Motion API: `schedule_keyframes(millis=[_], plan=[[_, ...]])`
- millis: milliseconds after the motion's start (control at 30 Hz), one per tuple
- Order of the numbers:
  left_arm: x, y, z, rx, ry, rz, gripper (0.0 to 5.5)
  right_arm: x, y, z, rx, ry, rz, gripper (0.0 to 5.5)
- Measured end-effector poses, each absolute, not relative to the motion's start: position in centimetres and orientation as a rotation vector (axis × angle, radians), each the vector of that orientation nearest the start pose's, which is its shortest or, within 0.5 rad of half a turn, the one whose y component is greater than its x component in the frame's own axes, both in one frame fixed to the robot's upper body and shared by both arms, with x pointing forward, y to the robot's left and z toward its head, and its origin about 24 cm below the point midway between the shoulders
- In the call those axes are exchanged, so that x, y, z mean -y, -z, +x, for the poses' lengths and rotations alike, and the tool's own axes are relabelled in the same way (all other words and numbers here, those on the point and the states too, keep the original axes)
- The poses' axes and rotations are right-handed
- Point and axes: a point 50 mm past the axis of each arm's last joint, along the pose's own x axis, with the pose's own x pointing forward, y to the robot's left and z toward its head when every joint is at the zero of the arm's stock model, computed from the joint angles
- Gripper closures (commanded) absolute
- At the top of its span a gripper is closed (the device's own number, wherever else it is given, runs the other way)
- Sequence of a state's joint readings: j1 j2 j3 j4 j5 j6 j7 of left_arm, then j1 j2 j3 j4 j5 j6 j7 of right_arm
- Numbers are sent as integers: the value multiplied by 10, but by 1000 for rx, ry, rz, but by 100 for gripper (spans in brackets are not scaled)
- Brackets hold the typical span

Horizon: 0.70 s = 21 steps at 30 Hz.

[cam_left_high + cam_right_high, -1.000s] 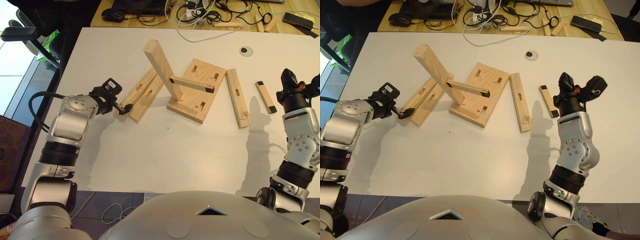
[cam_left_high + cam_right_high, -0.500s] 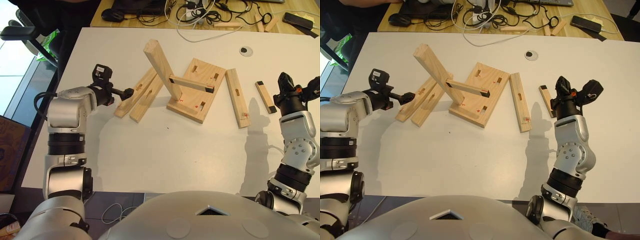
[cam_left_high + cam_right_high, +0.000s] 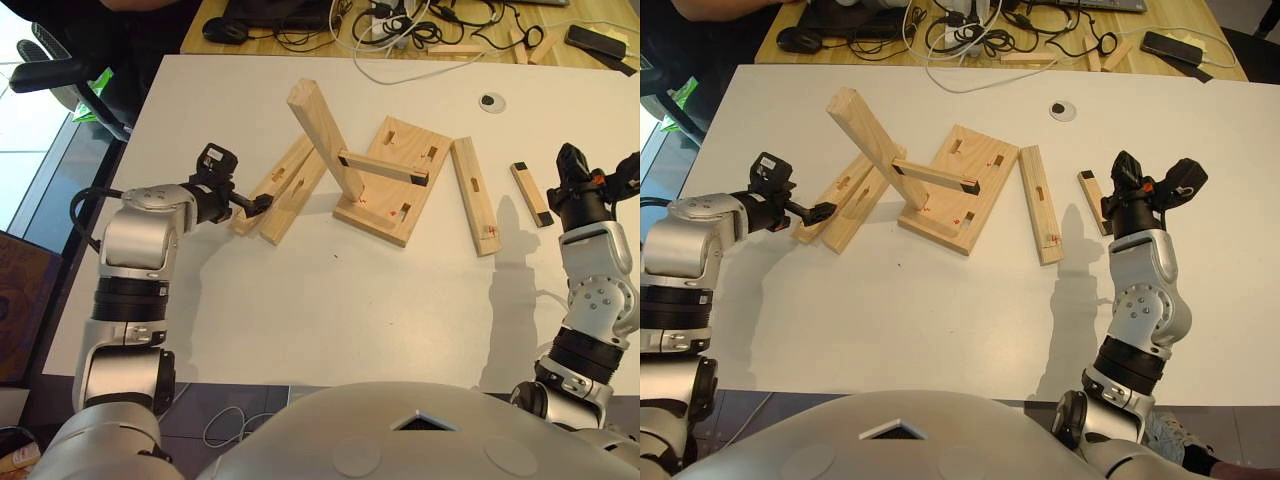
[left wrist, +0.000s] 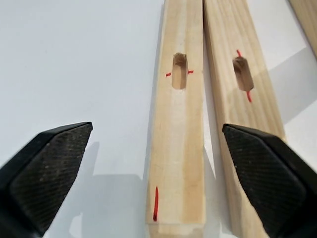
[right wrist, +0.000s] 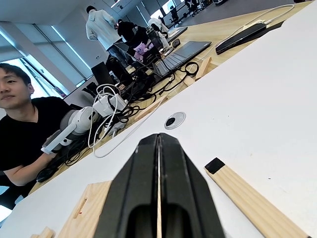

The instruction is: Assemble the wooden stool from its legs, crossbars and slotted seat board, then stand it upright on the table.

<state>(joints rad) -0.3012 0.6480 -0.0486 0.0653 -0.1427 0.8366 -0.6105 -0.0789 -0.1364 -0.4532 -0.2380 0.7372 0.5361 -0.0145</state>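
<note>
1. The left gripper (image 3: 257,203) is still at the near ends of the two loose legs (image 3: 280,188). Its fingers (image 4: 47,171) are spread wide over those ends and grip nothing. It looks to be lining up a pick-up.
2. The right gripper (image 5: 159,144) has barely shifted. Its fingers are pressed together and empty, and it hovers near the short crossbar (image 3: 531,193).
3. The seat board (image 3: 392,185) lies unmoved mid-table, with a tilted leg (image 3: 320,130) and a crossbar (image 3: 385,167) apparently fitted. Most of the assembly remains.
</note>
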Motion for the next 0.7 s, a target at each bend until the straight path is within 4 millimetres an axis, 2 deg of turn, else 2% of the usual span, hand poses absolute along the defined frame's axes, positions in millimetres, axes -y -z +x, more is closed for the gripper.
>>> schedule_keyframes(millis=[433, 700], plan=[[-253, -54, 270, -785, 435, 304, 64, 240, -93, 253, -40, 127, 598, 550], [-252, -52, 265, -835, 465, 283, 185, 236, -103, 260, -9, 105, 599, 550]])
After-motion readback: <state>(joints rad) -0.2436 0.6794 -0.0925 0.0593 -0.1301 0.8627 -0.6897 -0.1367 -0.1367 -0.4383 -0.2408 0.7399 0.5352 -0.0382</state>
